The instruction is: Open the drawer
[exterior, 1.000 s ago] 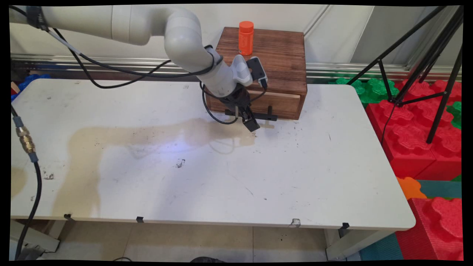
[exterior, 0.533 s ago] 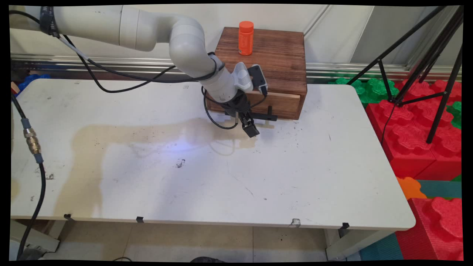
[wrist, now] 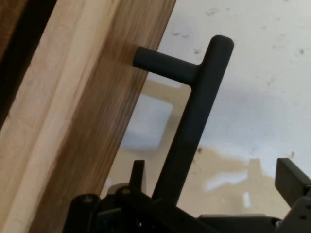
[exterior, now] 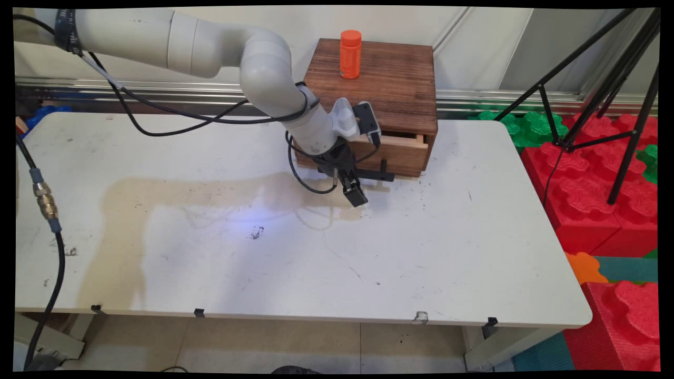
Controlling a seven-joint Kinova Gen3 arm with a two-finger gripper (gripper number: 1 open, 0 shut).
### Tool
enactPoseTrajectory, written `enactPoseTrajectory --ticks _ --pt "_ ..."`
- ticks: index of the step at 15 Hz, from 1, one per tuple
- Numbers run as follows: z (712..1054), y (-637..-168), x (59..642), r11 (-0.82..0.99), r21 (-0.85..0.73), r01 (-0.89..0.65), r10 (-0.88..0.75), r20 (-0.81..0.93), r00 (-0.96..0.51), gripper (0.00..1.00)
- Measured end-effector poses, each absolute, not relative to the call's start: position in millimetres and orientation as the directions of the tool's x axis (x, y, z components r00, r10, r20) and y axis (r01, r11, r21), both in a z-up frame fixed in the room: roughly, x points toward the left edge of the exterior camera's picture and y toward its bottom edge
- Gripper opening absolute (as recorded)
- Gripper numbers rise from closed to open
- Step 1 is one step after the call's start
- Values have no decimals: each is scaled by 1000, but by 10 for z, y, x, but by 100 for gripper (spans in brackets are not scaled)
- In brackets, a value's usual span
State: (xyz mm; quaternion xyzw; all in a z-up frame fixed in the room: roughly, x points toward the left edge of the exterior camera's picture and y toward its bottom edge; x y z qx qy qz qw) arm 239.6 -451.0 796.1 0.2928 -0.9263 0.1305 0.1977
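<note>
A brown wooden box [exterior: 392, 79] stands at the back of the white table [exterior: 316, 263], and an orange bottle [exterior: 350, 53] stands on its top. Its drawer [exterior: 403, 152] is out a little, with a dark gap above its front. My gripper [exterior: 355, 193] is low at the drawer's black T-shaped handle [exterior: 383, 176]. In the hand view the handle bar [wrist: 197, 116] runs between my fingers next to the drawer front [wrist: 82, 111]. The left finger [wrist: 138, 171] sits behind the bar, against it. The right finger [wrist: 291, 178] stands well apart, so the gripper [wrist: 214, 177] is open.
Black cables [exterior: 158, 118] hang from the arm over the table's back left. The arm's brownish shadow [exterior: 137, 210] spreads across the table. Red foam blocks [exterior: 590, 195] and green ones [exterior: 526, 129] and black tripod legs [exterior: 621, 131] stand to the right of the table.
My gripper has moved toward the table's near side with the handle. The drawer has slid out a little, and a gap now shows above its front.
</note>
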Motion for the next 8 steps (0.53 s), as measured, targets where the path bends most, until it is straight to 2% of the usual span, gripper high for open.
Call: enactPoseTrajectory --ticks 8 --pt "8023 -4200 2339 797 -94 -597 -512 421 -749 100"
